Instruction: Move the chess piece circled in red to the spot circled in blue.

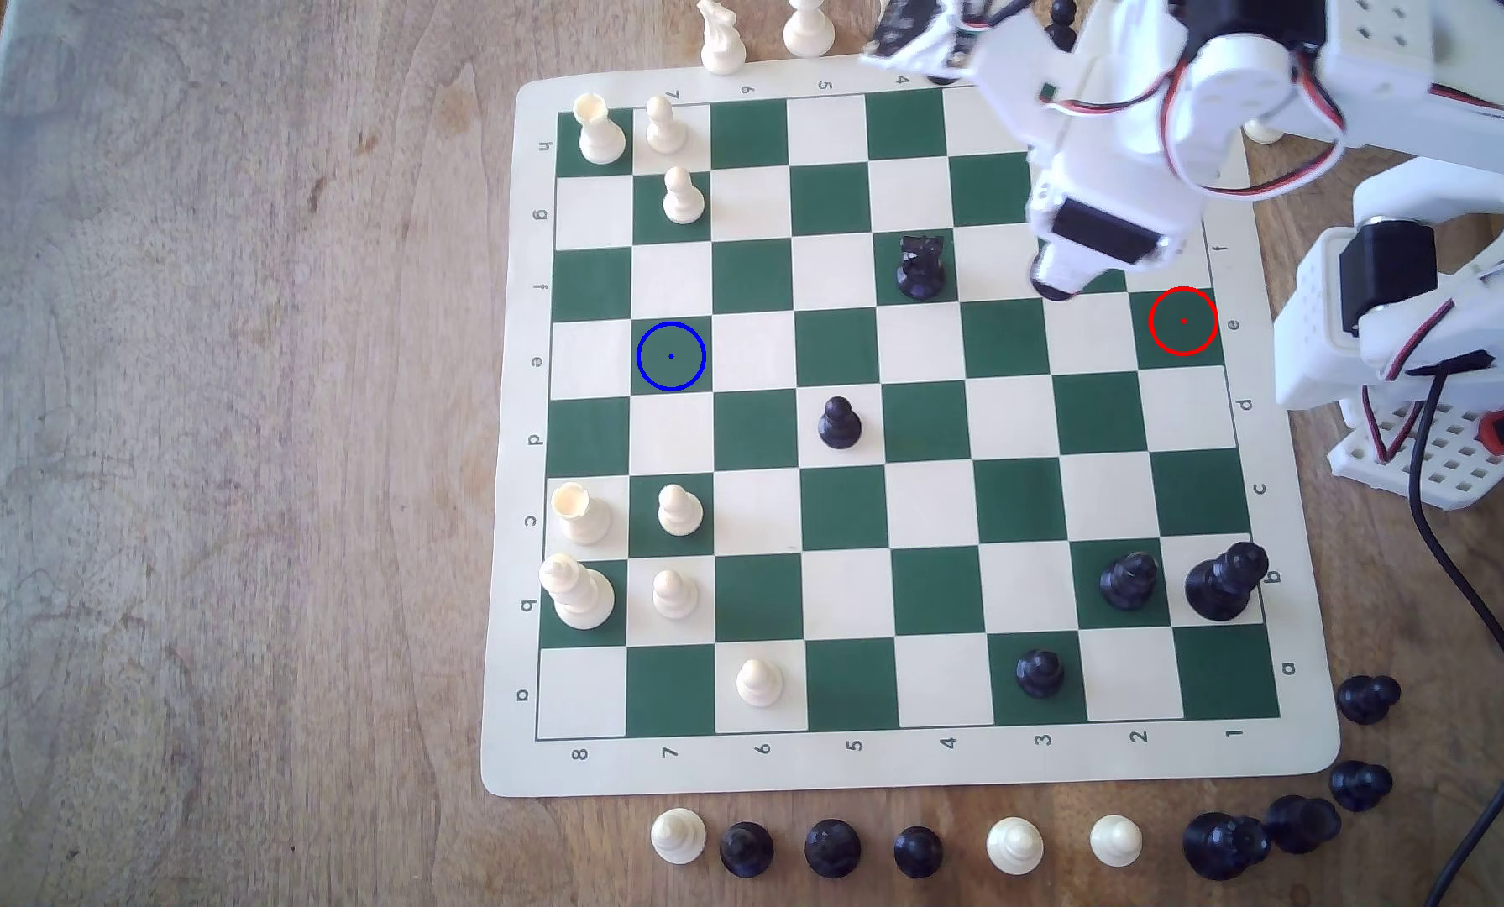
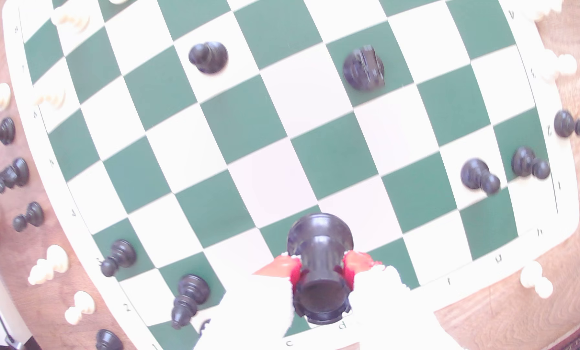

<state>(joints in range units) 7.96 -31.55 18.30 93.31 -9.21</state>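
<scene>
Clamped between two red-padded fingers (image 2: 357, 266), the rook (image 2: 320, 266) fills the lower middle of the wrist view: one pad presses each flank of its waist, its flat crenellated top faces the camera and its round base hangs over the board (image 2: 332, 151). No gap shows between the pads and the piece.

In the exterior view the gripper (image 1: 1058, 283) hangs in the upper right of the frame, over the board (image 1: 896, 767) squares just left of the red ring (image 1: 1183, 321). Only a dark sliver of the piece shows under the white arm there. The ringed green square is bare. The blue ring (image 1: 671, 356) sits well apart, on a green square toward the board's left side, also bare. A black knight (image 1: 921, 266) stands near the gripper's left, and a black pawn (image 1: 839, 423) lower, near the board's middle.
</scene>
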